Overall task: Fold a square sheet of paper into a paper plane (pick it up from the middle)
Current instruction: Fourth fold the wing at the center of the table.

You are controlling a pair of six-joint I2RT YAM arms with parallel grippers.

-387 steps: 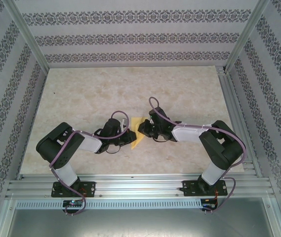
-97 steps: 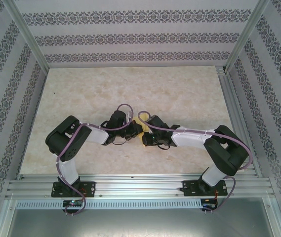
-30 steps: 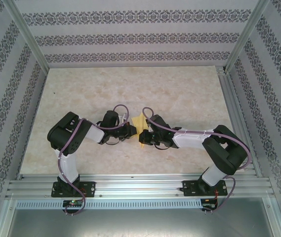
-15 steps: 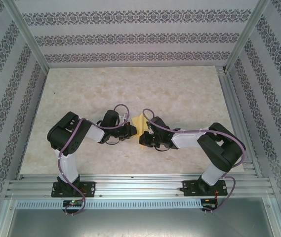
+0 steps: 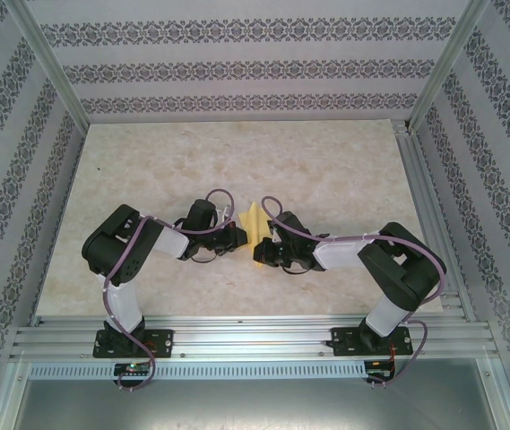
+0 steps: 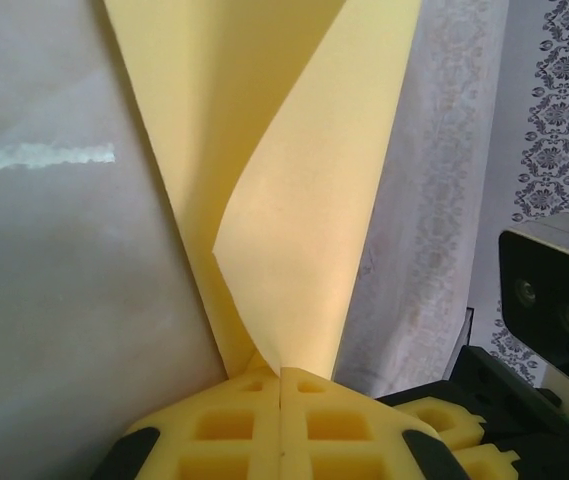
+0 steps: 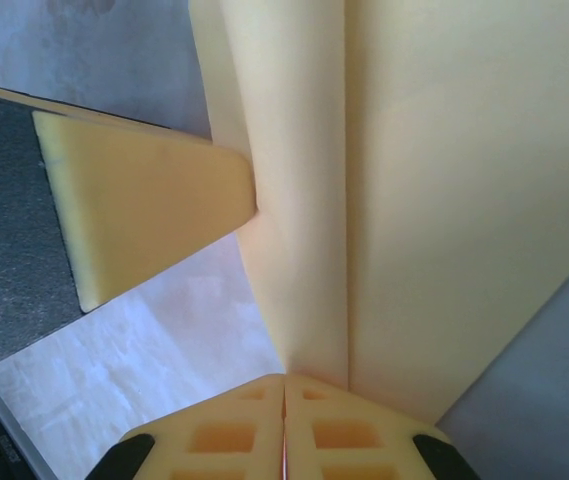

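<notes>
We had both grippers clenched on the paper (image 5: 255,218). We saw it part-folded with a centre crease, over the counter (image 5: 147,161) middle, slightly toward the counter's near edge. The left gripper (image 5: 242,235) pinched it from the counter's left side, the right gripper (image 5: 260,251) from the right side. We couldn't tell whether it touched the counter.

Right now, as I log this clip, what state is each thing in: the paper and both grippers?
Yellow paper: partly folded into layers, standing up rather than lying flat, pinched from both sides.
Left gripper: shut on the yellow paper, pads pressed together with the sheet coming out between them.
Right gripper: shut on the yellow paper, pads together at its lower edge.
</notes>
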